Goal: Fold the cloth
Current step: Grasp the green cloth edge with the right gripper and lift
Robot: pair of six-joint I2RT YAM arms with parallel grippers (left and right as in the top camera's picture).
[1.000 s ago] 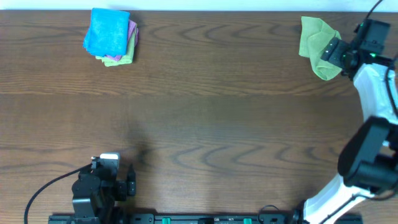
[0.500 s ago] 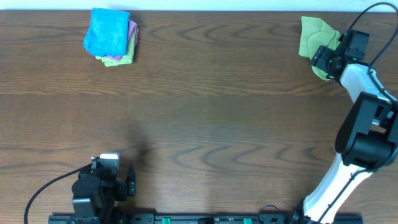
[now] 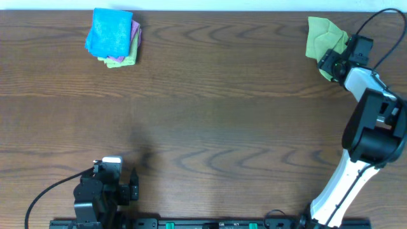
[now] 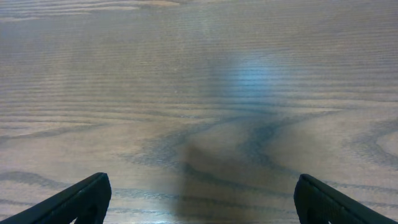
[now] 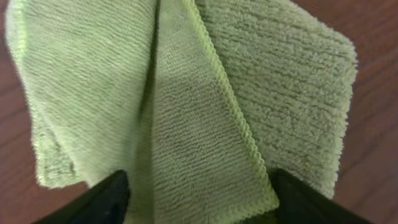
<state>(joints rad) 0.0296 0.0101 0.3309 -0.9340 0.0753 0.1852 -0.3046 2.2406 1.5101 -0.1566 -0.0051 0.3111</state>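
Observation:
The lime-green cloth (image 3: 320, 36) lies crumpled at the table's far right corner. My right gripper (image 3: 330, 62) is down on its lower right part. In the right wrist view the cloth (image 5: 186, 93) fills the frame with a hemmed fold running down the middle. The right gripper (image 5: 196, 202) is open, its two dark fingers wide apart with the fold between them. My left gripper (image 3: 133, 186) rests near the front left edge. It is open (image 4: 199, 202) over bare wood, with nothing between its fingers. No white tag shows.
A stack of folded cloths (image 3: 113, 37), bright blue on top with pink and green beneath, sits at the far left. The brown wooden table (image 3: 210, 121) stretches between it and the green cloth. The right arm (image 3: 369, 140) runs along the right edge.
The right gripper has moved left and further onto the green cloth, covering its lower right part. The left arm has not moved.

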